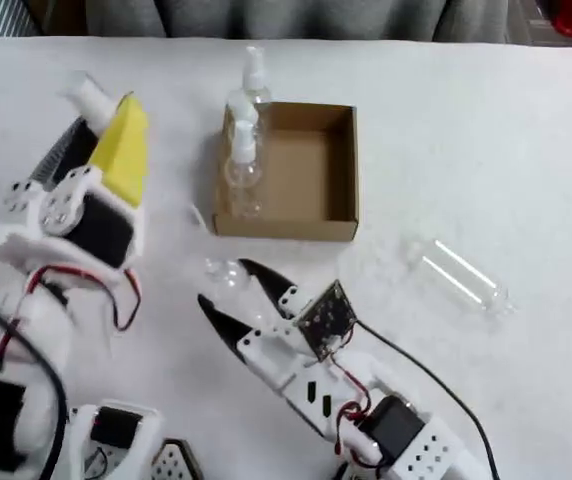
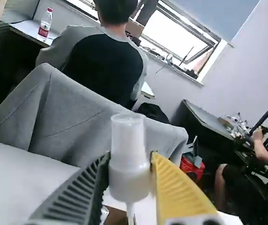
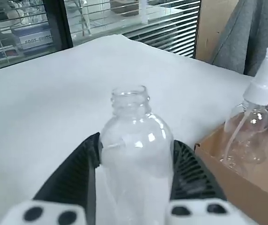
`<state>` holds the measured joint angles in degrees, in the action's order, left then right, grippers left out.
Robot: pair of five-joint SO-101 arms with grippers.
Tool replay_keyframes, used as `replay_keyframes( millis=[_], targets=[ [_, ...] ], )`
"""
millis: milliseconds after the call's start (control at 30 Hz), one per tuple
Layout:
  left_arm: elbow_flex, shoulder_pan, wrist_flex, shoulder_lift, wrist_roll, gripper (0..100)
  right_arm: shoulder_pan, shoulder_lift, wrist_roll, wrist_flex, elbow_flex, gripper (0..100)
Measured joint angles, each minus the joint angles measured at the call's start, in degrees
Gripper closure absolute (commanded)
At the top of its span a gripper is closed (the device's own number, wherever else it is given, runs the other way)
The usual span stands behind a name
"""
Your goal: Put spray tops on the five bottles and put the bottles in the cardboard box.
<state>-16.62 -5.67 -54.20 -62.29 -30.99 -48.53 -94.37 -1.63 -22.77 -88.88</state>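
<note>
**Open-necked bottle** (image 3: pixel 135 159): upright between the black jaws of the right pincer (image 3: pixel 135 140), which is closed on its body. The neck is bare.

**Spray top** (image 2: pixel 128 136): clamped at its collar in the left pincer (image 2: pixel 129 161), with the dip tube hanging below the jaws, well apart from the right pincer.

**Cardboard box** (image 1: pixel 306 170): just beyond the right pincer's tips. Capped bottles (image 1: pixel 244 150) stand at its wall on the left pincer's side.

**Further clear bottle** (image 1: pixel 461 275): lying on the surface (image 1: pixel 486 130), off to the right pincer's outer side.

**Probable faults:**
- The thin tube may miss the narrow neck and bend.
- The smooth bottle may twist or slip in the jaws under screwing force.
- The lying bottle may roll if nudged.
</note>
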Motion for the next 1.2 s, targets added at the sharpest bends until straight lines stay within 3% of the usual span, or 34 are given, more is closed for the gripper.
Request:
replay_keyframes(
  millis=[300,700,1200],
  targets=[
    [0.5,-0.1,-3.3,-0.8,-0.1,98,1.4,0.0,-0.1,0.0,0.0,98.4],
    [-12.7,-1.1,5.9,-1.3,-0.1,98,1.5,0.0,-0.1,0.0,0.0,98.4],
    [-22.4,-1.1,6.5,-9.8,-0.1,98,1.5,0.0,-0.1,0.0,0.0,98.4]
  ],
)
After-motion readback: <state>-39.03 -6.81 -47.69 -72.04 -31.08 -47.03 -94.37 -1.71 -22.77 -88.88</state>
